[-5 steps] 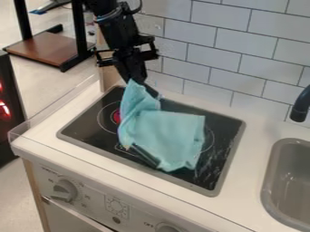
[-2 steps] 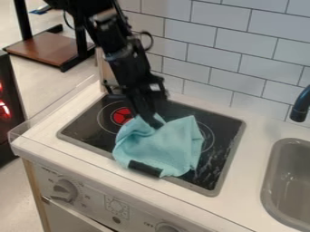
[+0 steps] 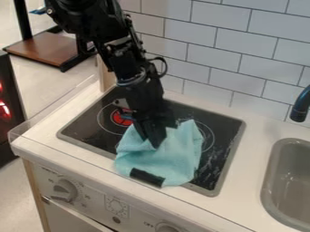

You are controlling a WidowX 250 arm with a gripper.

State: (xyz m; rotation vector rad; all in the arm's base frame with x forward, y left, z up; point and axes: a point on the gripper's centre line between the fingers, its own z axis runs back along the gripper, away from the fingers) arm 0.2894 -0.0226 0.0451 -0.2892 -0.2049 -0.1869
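The light blue cloth (image 3: 169, 159) lies over the front middle part of the black stovetop (image 3: 225, 132), its near edge reaching the stovetop's front rim. The black gripper (image 3: 156, 144) hangs down onto the cloth's upper part, touching it, with fabric gathered at both sides. I cannot tell whether its jaws are clenched on the fabric or merely pressed against it. As far as can be judged, the handling of the cloth is partway along: the cloth is on the stovetop and its lower part is spread out, but the upper part is bunched into folds, and the gripper is not clear of it. Smoothing those folds and freeing the cloth both look undone. A short dark strip (image 3: 146, 177) sits at the cloth's near edge; whether it is attached or a separate thing is unclear. Left of the cloth is the red burner mark (image 3: 120, 120), uncovered by the fabric, and pale streaks mark the stovetop to the cloth's right. The one container is the gray sink (image 3: 267, 181), set into the white counter (image 3: 251, 156) well apart from the cloth, its basin cut off by the right edge, below the dark faucet (image 3: 299, 107).
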